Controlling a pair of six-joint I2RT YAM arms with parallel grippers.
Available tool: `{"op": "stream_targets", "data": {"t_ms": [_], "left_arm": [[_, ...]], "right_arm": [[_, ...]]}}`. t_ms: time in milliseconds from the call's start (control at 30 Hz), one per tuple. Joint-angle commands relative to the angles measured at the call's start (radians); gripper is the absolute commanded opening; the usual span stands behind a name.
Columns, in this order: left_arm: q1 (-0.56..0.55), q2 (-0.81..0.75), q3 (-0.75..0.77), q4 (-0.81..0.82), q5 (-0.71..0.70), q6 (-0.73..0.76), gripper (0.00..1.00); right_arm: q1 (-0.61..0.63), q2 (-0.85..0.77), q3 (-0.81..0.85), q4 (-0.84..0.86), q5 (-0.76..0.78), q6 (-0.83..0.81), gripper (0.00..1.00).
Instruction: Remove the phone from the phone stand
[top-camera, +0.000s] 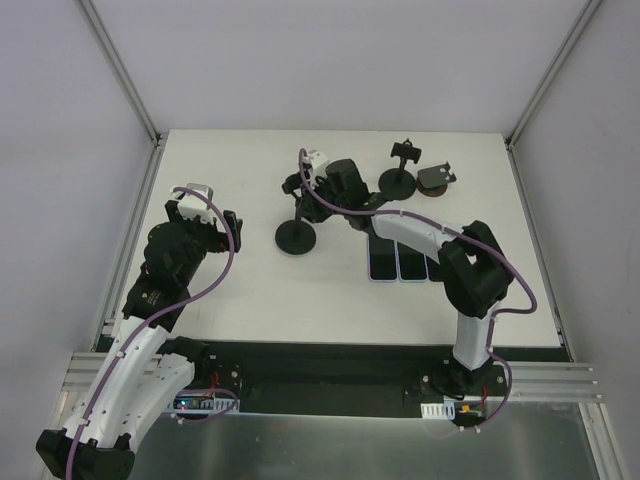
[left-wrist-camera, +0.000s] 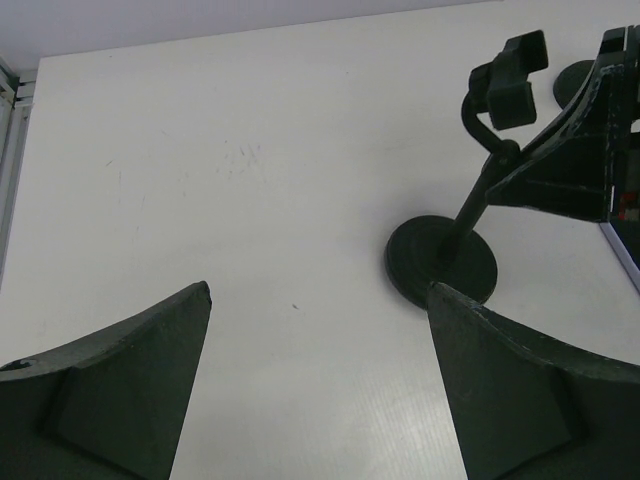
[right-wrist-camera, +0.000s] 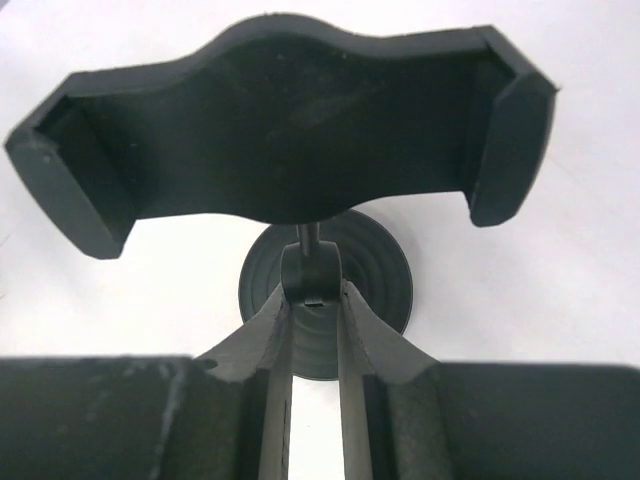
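The right gripper (right-wrist-camera: 312, 295) clamps the stem of the black round-based phone stand (right-wrist-camera: 290, 130), its cradle empty, while dark flat phones (top-camera: 398, 263) lie at its four o'clock, long axes twelve-to-six; the left gripper (left-wrist-camera: 320, 295) hangs spread at nine o'clock.

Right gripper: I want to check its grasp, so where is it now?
Mid-table in the top view, the right gripper pinches the stem of the empty phone stand, left of the phones lying flat.

The phone stand (right-wrist-camera: 290, 130) is black, the table (top-camera: 250, 290) white.
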Motion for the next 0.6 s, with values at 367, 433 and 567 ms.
{"op": "stream_targets", "data": {"t_ms": [367,433,567], "left_arm": [[0.013,-0.013,0.008,0.02,0.019,0.017,0.88],[0.013,-0.013,0.008,0.02,0.018,0.018,0.88],[0.013,-0.013,0.008,0.02,0.018,0.018,0.88]], "right_arm": [[-0.271,-0.094,-0.105,-0.037,0.376,0.006,0.09],[-0.296,-0.092,-0.105,-0.04,0.402,0.026,0.11],[-0.339,-0.094,-0.099,-0.042,0.396,0.056,0.22]]}}
